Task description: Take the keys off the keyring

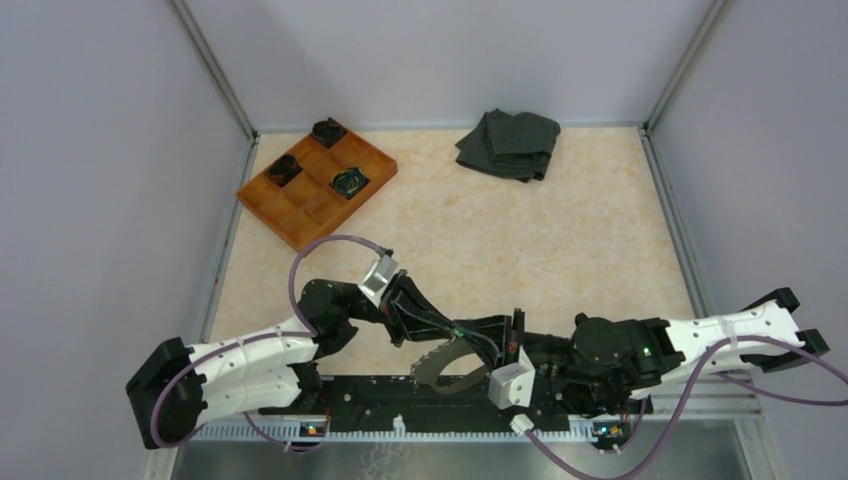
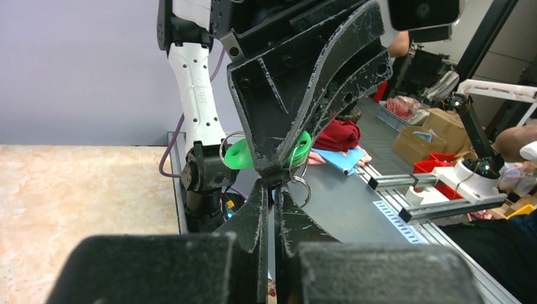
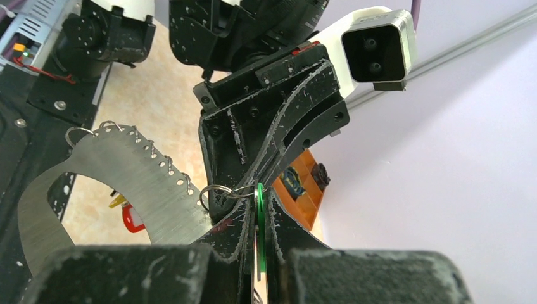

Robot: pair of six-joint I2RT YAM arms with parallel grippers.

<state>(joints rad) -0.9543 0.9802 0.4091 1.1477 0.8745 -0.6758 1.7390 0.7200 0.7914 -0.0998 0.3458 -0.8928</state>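
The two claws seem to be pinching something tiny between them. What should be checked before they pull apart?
1. Grip of right gripper on green tag: ok, shut on it.
2. Grip of left gripper on keyring: ok, tips closed on the wire.
3. Separation of keyring and tag: not ok, they meet at the fingertips.
4. Any keys in sight: cannot tell, none shows.
5. Clearance from metal plate: cannot tell, its end runs close beside the grippers.
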